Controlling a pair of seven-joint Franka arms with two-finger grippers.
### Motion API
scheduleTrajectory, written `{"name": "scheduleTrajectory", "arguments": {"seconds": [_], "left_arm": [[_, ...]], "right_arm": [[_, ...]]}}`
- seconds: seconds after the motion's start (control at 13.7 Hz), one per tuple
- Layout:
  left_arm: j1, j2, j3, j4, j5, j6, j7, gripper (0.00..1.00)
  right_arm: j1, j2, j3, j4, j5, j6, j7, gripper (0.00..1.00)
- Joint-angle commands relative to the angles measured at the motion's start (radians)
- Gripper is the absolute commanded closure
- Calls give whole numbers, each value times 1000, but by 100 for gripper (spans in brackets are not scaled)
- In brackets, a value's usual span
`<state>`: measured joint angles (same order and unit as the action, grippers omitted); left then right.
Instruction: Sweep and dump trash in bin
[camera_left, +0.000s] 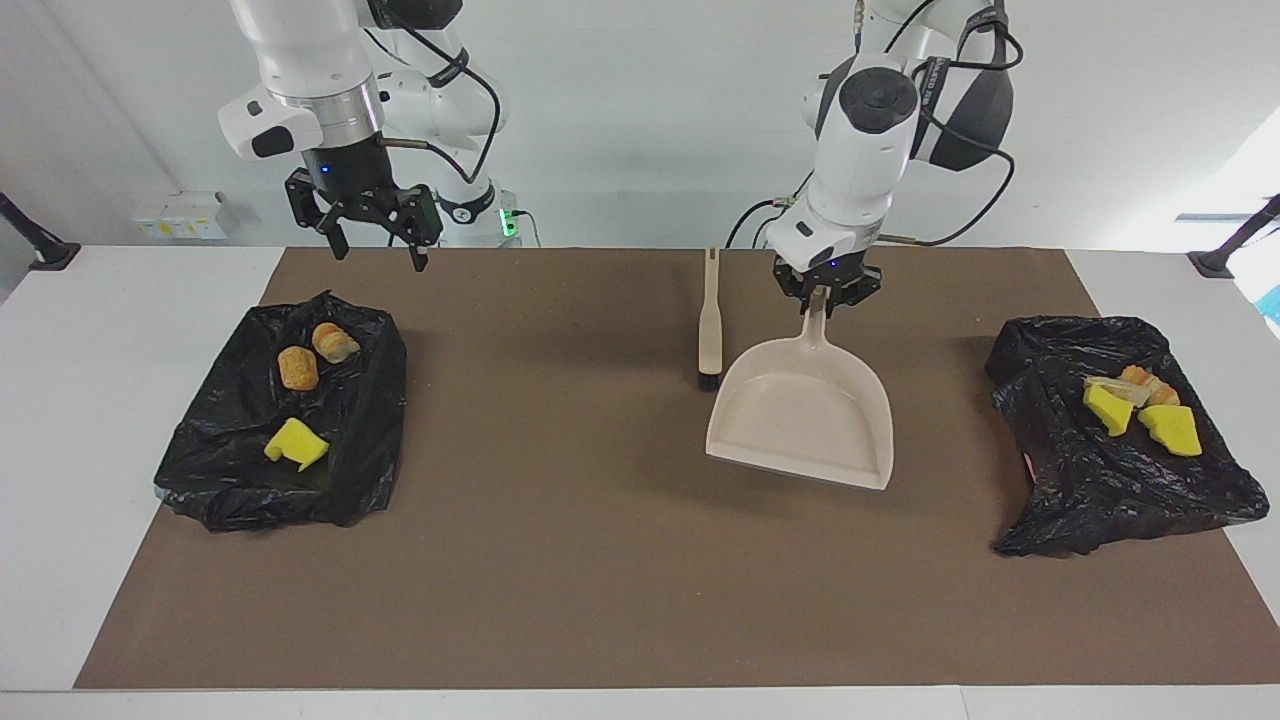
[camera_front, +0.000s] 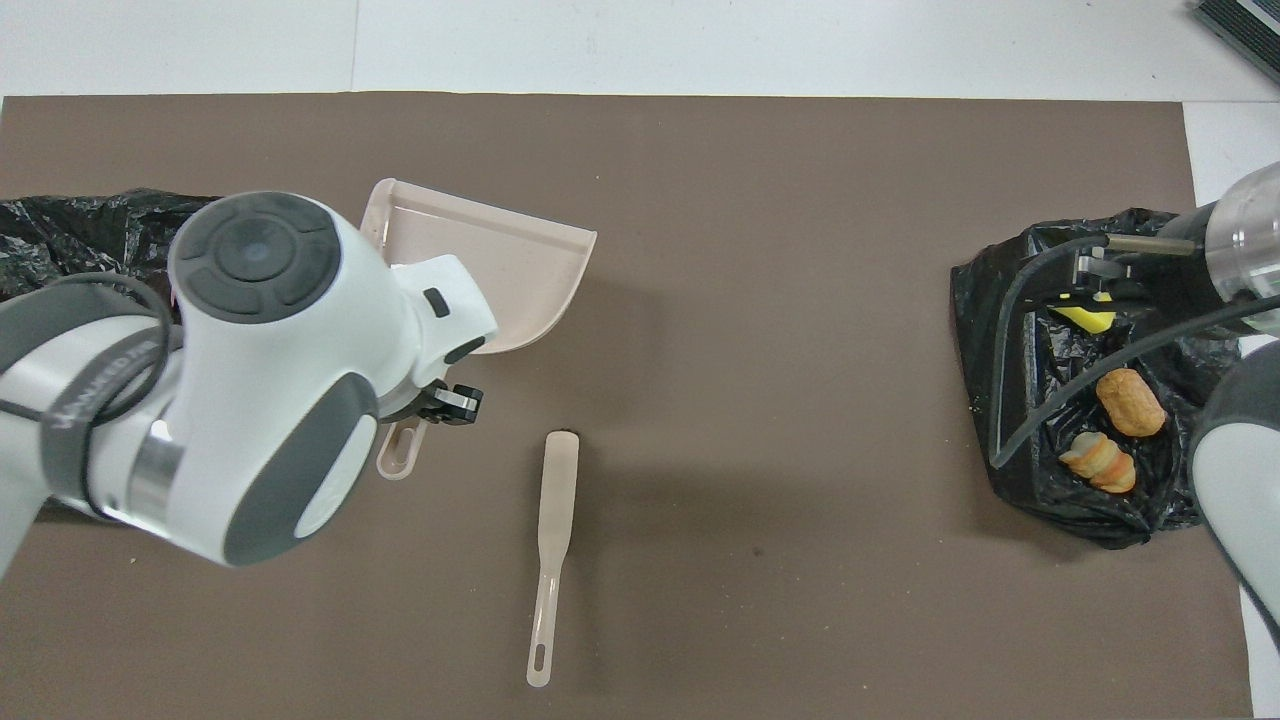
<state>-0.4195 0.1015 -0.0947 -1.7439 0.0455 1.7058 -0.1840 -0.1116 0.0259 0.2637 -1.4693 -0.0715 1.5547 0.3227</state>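
The beige plastic dustpan (camera_left: 805, 415) is gripped by its handle in the closed left gripper (camera_left: 826, 296). The right gripper (camera_left: 380, 243) is held spread and empty over the crinkled black bin bag (camera_left: 230, 480). Four foam trash chunks (camera_left: 1140, 408) at 3 o'clock are shown only in the facing view; three (camera_left: 300, 400) lie bagged at 9 o'clock.

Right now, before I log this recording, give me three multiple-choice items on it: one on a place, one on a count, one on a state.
1. The brush lies:
A. beside the dustpan
B. in a bin
C. in the dustpan

2. Trash pieces in the bin at the right arm's end:
A. none
B. three
C. seven

3. The left gripper is:
A. shut on the dustpan's handle
B. open over the brush
C. inside a bin

A: the brush rests on the mat alongside the dustpan.
B: two tan lumps and one yellow wedge.
A: the handle sits between its fingers; the right gripper waits, open.
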Motion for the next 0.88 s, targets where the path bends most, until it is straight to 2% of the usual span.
{"name": "scheduleTrajectory", "arguments": {"seconds": [0.0, 0.15, 0.36, 0.44, 0.66, 0.73, 0.8], "left_arm": [[-62, 191, 16, 138, -12, 32, -105, 100], [-80, 268, 18, 187, -12, 92, -147, 100], [-103, 345, 18, 198, -6, 170, -210, 100], [-117, 377, 20, 217, -3, 185, -236, 100], [-120, 379, 18, 221, 2, 189, -242, 100], [-119, 373, 20, 221, 2, 189, -242, 97], [-114, 366, 21, 219, 2, 189, -244, 83]], "right_arm": [[-7, 16, 6, 27, -7, -15, -7, 0], [-7, 16, 6, 27, -7, -15, -5, 0], [1, 12, -15, 27, -5, -16, -5, 0], [25, 11, -53, 27, -4, -16, -5, 0], [85, 3, -165, 21, 36, -19, -4, 0], [87, 2, -170, 21, 45, -19, -4, 0], [87, 2, -172, 20, 44, -21, -4, 0]]}}
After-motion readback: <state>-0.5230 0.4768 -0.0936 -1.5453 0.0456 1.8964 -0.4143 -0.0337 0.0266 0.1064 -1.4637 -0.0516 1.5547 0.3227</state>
